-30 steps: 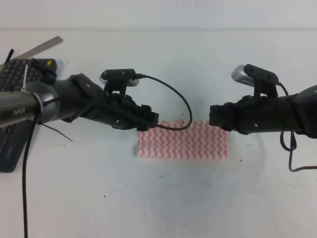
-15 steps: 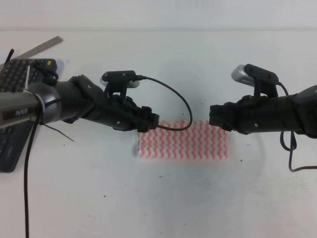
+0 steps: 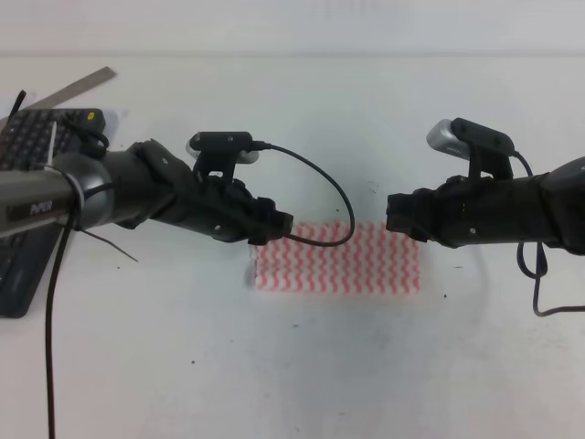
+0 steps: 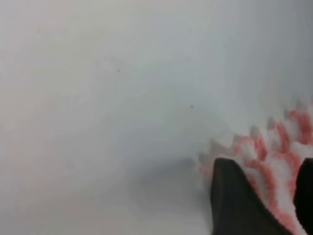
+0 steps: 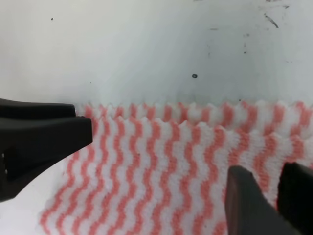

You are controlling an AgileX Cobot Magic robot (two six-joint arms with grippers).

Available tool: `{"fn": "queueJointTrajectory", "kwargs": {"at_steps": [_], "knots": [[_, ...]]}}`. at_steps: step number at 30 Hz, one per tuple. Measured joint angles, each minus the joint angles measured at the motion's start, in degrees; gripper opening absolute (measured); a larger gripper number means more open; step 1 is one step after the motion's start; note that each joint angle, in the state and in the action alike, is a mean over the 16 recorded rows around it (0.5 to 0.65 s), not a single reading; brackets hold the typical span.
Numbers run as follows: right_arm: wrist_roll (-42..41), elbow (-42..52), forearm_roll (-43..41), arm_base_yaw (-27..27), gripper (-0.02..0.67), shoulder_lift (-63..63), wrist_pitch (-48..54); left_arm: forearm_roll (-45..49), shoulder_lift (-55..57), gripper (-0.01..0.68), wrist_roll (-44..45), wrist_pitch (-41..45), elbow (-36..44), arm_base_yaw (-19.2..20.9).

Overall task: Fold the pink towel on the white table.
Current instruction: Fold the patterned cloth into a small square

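White table [image 3: 302, 366] under both of your arms, with the pink towel [image 3: 336, 258] lying flat between the two sets of jaws.

Your left gripper [image 3: 274, 225] sits over the towel's left edge; its wrist view shows two dark fingertips [image 4: 239, 205] a little apart above the zigzag cloth, with striped fabric visible in the gap, though you cannot tell if they touch it. Your right gripper [image 3: 395, 216] hangs just above the towel's right end, its fingers [image 5: 249, 205] slightly parted over the stripes and holding nothing. A dark keyboard [image 3: 27, 155] lies well off behind your left jaws.
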Motion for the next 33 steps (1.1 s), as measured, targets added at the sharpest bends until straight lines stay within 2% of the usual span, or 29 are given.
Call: {"fn": "queueJointTrajectory", "kwargs": {"at_steps": [5,10,33], "knots": [[-0.01,0.00,0.00,0.00,0.153,0.00,0.00,0.00,-0.02,0.191,1.05,-0.22,0.02,-0.01],[-0.01,0.00,-0.03,0.00,0.153,0.00,0.00,0.22,0.03,0.160,2.26,-0.72,0.00,0.00],[-0.01,0.00,-0.11,0.00,0.152,-0.03,0.00,1.93,-0.11,0.129,5.56,-1.89,0.00,0.01]]}}
